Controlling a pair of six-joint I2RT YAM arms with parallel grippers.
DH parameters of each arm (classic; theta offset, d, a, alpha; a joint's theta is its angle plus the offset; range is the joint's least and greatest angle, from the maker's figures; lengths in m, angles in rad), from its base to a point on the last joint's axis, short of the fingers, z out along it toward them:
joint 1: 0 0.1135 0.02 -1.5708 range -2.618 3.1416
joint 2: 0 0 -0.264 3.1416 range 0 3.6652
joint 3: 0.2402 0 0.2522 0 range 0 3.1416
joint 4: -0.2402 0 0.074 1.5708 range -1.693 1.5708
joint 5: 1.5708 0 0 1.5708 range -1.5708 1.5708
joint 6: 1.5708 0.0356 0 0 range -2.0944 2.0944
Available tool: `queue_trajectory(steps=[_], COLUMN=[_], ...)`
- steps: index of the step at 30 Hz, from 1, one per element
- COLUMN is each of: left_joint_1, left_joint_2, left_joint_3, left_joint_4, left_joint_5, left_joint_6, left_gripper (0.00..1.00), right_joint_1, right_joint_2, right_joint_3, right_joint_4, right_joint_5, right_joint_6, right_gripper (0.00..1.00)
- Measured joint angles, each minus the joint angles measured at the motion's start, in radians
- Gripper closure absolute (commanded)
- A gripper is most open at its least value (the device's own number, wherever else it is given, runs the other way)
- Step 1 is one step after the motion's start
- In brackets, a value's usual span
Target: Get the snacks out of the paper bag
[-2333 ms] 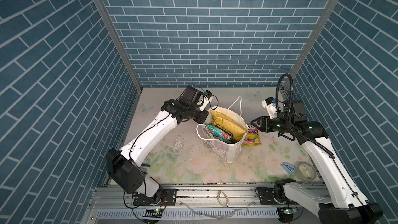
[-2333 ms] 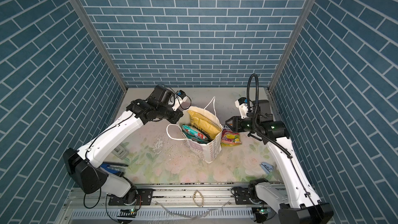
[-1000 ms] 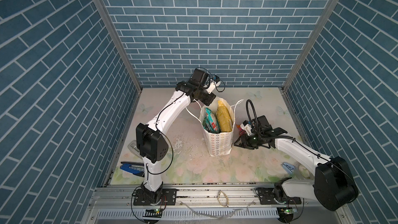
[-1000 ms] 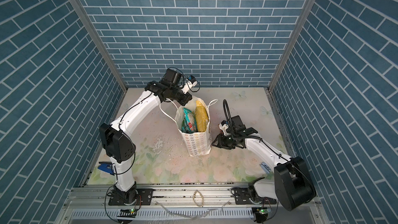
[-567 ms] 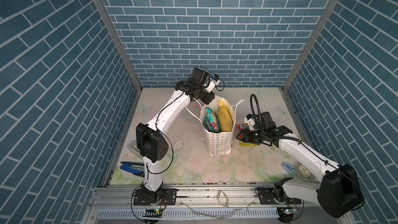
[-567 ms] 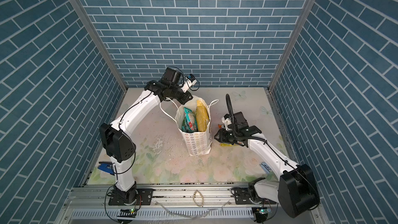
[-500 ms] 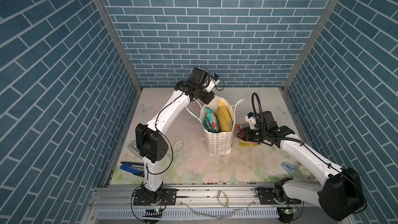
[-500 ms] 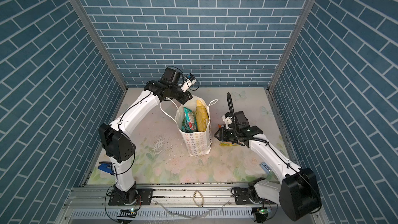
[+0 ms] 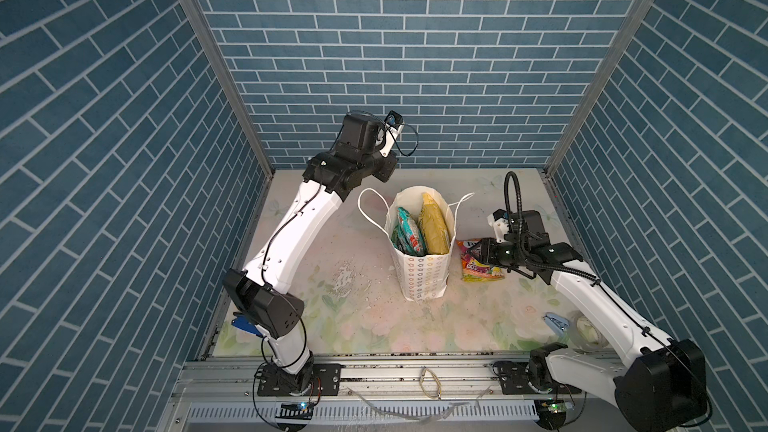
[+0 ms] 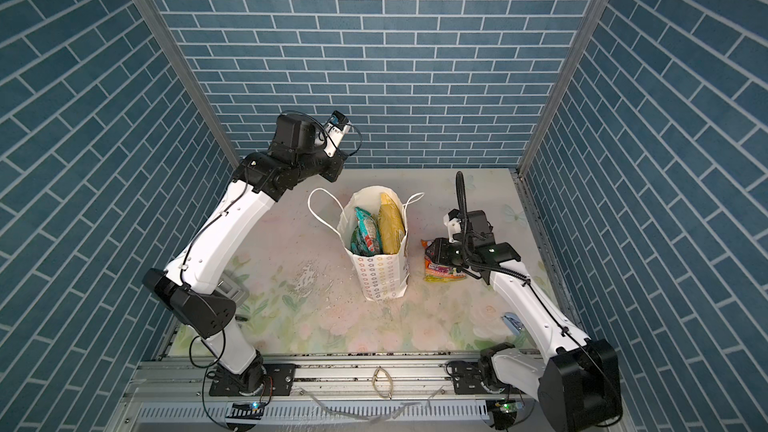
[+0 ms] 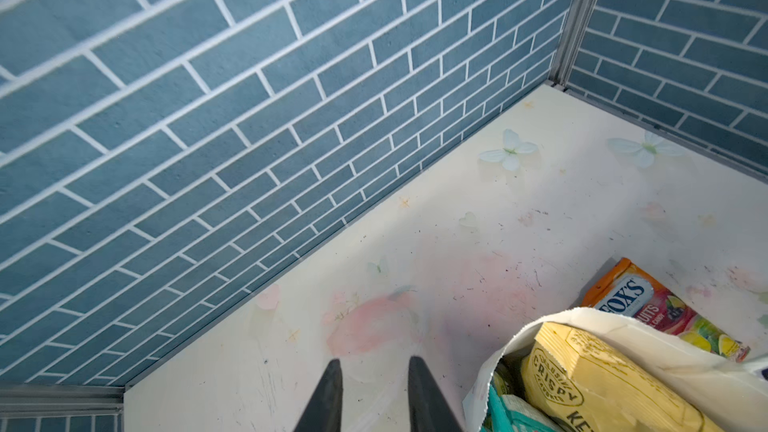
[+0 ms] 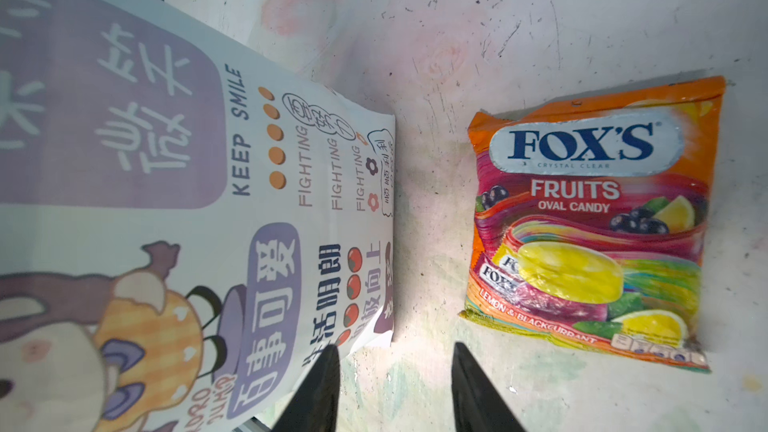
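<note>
The white paper bag (image 9: 420,272) (image 10: 381,278) stands upright mid-table, and my right wrist view shows its printed side (image 12: 208,201). A yellow chips bag (image 9: 434,224) (image 10: 391,224) (image 11: 590,371) and a teal pouch (image 9: 409,236) (image 10: 366,236) stick up inside it. An orange FOX'S pouch (image 9: 480,270) (image 10: 442,275) (image 12: 590,222) lies flat on the table to its right. My right gripper (image 12: 395,351) hovers open between bag and pouch, holding nothing. My left gripper (image 11: 376,367) stands open behind the bag's rim (image 11: 582,317), with only table between its fingers.
A small blue clip (image 9: 557,322) and a tape roll (image 9: 588,328) lie at the front right, under my right arm. A blue object (image 9: 245,324) sits at the front left edge. White scuffs (image 9: 343,280) mark the table left of the bag. Brick walls close three sides.
The left gripper has opened and drawn slightly back from the bag's rim. The right arm has come down beside the bag. The bag stays upright.
</note>
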Motion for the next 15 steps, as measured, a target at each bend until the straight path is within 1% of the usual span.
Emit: queue_trajectory(steps=[2, 6, 9, 15], left_joint_1=[-0.02, -0.119, -0.189, -0.252], left_joint_2=[-0.027, -0.06, -0.075, -0.079], left_joint_3=[0.008, 0.076, 0.095, -0.007], left_joint_4=[-0.034, -0.182, -0.29, -0.409], left_joint_5=[-0.034, -0.11, -0.135, -0.143], left_joint_6=[-0.008, -0.052, -0.116, -0.258], left_gripper=[0.68, 0.6, 0.58, 0.58], right_joint_1=[-0.011, -0.041, -0.06, -0.087], right_joint_2=[0.0, 0.0, 0.0, 0.011], right_joint_3=[0.011, 0.045, 0.072, 0.147], right_joint_4=[-0.008, -0.01, -0.011, -0.012], right_joint_5=[0.0, -0.002, -0.005, -0.009], right_joint_6=[-0.011, -0.031, -0.04, -0.073], right_gripper=[0.55, 0.55, 0.55, 0.55])
